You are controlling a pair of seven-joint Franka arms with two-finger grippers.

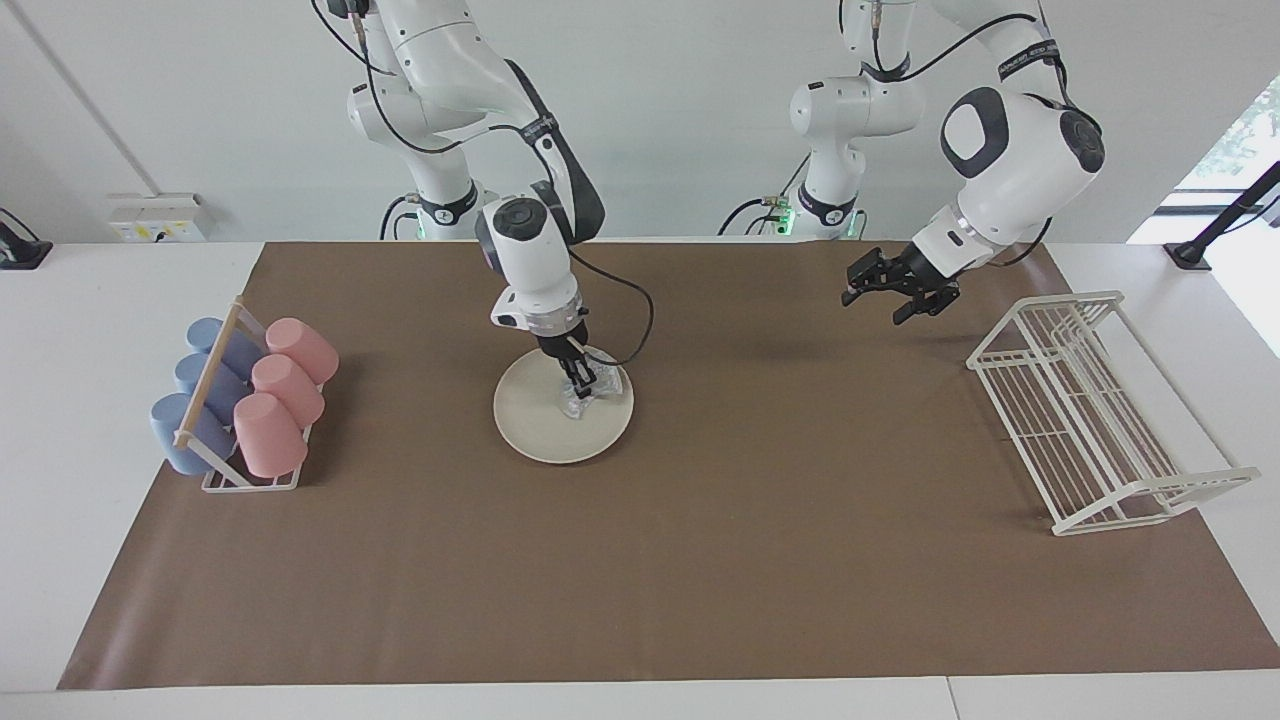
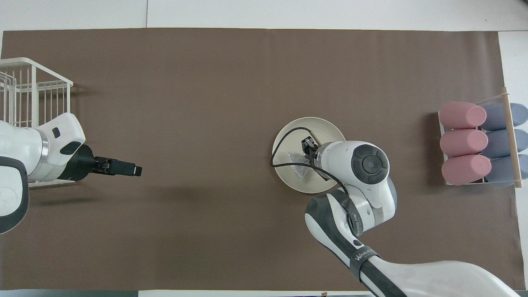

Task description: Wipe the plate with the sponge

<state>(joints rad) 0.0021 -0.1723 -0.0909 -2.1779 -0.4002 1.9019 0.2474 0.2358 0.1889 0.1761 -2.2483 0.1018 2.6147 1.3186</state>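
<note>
The cream-white plate (image 1: 530,420) lies on the brown mat, toward the right arm's end of the table's middle; it also shows in the overhead view (image 2: 288,181). The shiny silvery sponge (image 1: 592,392) rests on the plate, on the part nearer the robots; the overhead view shows it too (image 2: 297,161). My right gripper (image 1: 580,384) points down onto the plate and is shut on the sponge, pressing it to the plate; its hand (image 2: 308,152) hides part of the plate from above. My left gripper (image 1: 880,305) is open and empty in the air near the white wire rack and waits; it shows in the overhead view as well (image 2: 134,169).
A rack of pink and blue cups (image 1: 245,400) lying on their sides stands at the right arm's end of the mat. A white wire dish rack (image 1: 1090,410) stands at the left arm's end. A black cable (image 1: 640,320) loops from the right hand over the plate.
</note>
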